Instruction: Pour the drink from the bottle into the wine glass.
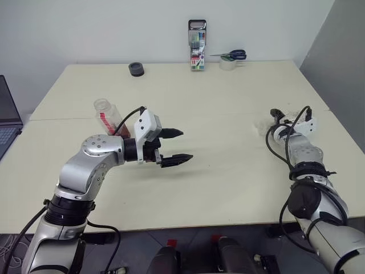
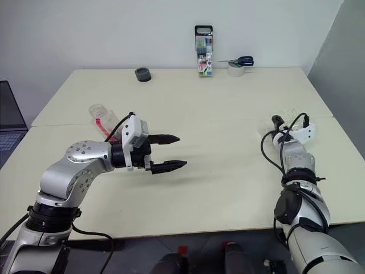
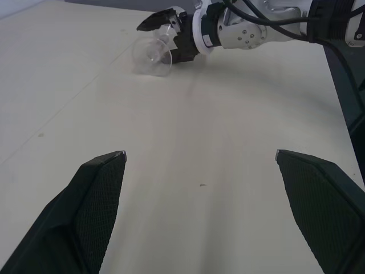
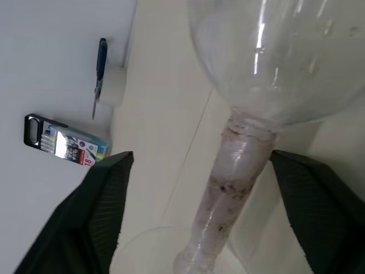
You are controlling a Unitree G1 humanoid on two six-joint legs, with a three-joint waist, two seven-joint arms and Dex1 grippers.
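Note:
The wine glass [image 3: 151, 56] lies on its side at the table's right, bowl pointing right. Its thin stem [image 4: 236, 171] runs between the fingers of my right gripper [image 4: 201, 154], which stand open on either side of it, one close to the stem. In the head view that gripper [image 1: 278, 116] sits low on the table. The clear bottle [image 1: 108, 117] with a red label stands behind my left arm, its lower part hidden. My left gripper [image 1: 174, 147] hovers open and empty over the table's middle, pointing right.
At the far edge by the wall are a black tape roll [image 1: 136, 69], a pen case [image 1: 197, 45], and scissors on a white tape roll [image 1: 230, 59]. A laptop [image 1: 8, 117] sits off the table's left side. A seam crosses the table [image 1: 228, 114].

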